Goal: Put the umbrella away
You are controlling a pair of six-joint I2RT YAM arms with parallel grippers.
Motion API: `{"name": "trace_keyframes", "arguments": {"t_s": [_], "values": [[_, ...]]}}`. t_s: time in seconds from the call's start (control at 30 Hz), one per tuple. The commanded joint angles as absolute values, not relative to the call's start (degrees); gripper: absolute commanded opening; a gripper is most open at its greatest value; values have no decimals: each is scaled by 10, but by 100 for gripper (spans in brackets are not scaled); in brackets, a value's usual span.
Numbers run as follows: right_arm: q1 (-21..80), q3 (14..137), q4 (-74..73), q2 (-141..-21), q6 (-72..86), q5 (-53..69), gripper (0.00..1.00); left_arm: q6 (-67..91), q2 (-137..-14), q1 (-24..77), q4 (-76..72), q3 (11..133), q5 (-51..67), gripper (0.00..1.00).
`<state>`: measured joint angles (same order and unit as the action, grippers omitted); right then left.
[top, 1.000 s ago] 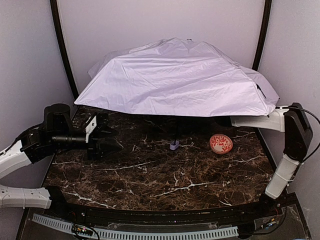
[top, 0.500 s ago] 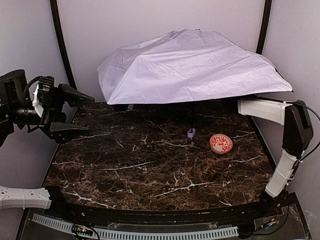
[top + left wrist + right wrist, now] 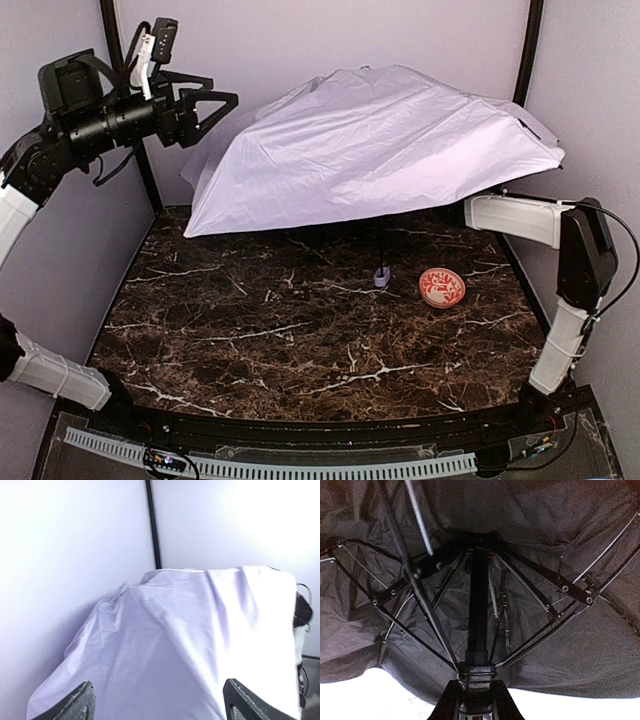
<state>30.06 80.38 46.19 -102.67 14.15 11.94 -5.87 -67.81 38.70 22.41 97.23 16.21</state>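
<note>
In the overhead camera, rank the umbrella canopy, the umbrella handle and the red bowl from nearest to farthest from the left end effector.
1. Umbrella canopy: at the back, its edge just right of the raised, open left end effector.
2. Umbrella handle: below the canopy, around mid-table.
3. Red-patterned bowl: on the table, just right of the handle, farthest.

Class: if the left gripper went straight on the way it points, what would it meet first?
Probably the umbrella: seen from the left gripper, its canopy fills the view between the open fingers, though depth is unclear.
</note>
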Motion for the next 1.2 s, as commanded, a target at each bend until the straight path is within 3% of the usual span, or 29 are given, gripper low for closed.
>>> {"name": "trace_keyframes", "arguments": {"t_s": [0.0,0.13,0.27,0.43,0.73,0.93,1.0,1.1,1.17], "values": [[353,834,525,-1025,121,140,0,60,-762,305,208,1020,159,92],[408,831,531,-1039,102,162,0,83,-828,295,191,1030,223,99],[458,820,529,-1051,77,174,0,100,-848,295,132,980,293,99],[506,822,502,-1072,34,233,8,73,-842,296,106,932,298,99],[536,875,416,-1093,-21,260,17,42,-843,329,90,853,359,88],[536,903,277,-1078,-91,256,30,18,-837,336,104,822,344,66],[534,884,265,-1065,-100,251,35,14,-826,336,98,812,345,54],[527,847,268,-1048,-88,254,37,16,-796,335,62,784,324,27],[523,828,274,-1040,-74,257,39,18,-774,335,36,765,301,17]]}}
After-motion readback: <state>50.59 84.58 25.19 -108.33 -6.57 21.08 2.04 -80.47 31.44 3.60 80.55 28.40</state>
